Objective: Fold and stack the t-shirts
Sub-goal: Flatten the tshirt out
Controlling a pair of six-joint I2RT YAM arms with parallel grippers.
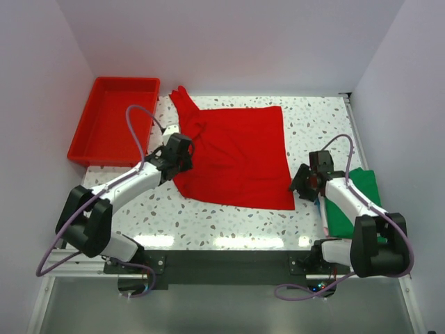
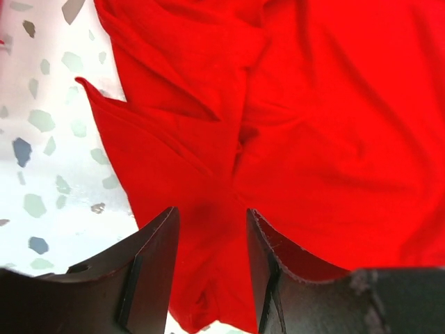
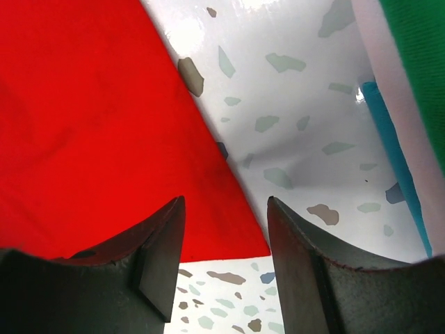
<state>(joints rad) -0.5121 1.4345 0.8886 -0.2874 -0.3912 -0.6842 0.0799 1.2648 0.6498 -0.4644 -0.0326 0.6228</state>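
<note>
Worktop: white with grey speckles, lit from above.
Red t-shirt: spread open over the middle of the worktop and reaching toward the far edge. The cloth is creased and bunched along its left side, and one sleeve is pointed at the far edge beside the tray.
Left gripper: positioned over the bunched left side of the red t-shirt. The fingers are set a moderate gap apart and red cloth is seen in that gap. Whether the cloth is touched cannot be told.
Right gripper: held over the near right corner of the red t-shirt, toward the right edge. The fingers are parted, with nothing gripped between them. The shirt's corner and bare worktop are seen in the gap.
Green t-shirt: laid folded at the right edge, partly covered by the right arm.
Teal t-shirt: seen only as a thin strip just beside the green one.
Red tray: rigid plastic, placed at the far left corner, just beside the shirt's sleeve.
</note>
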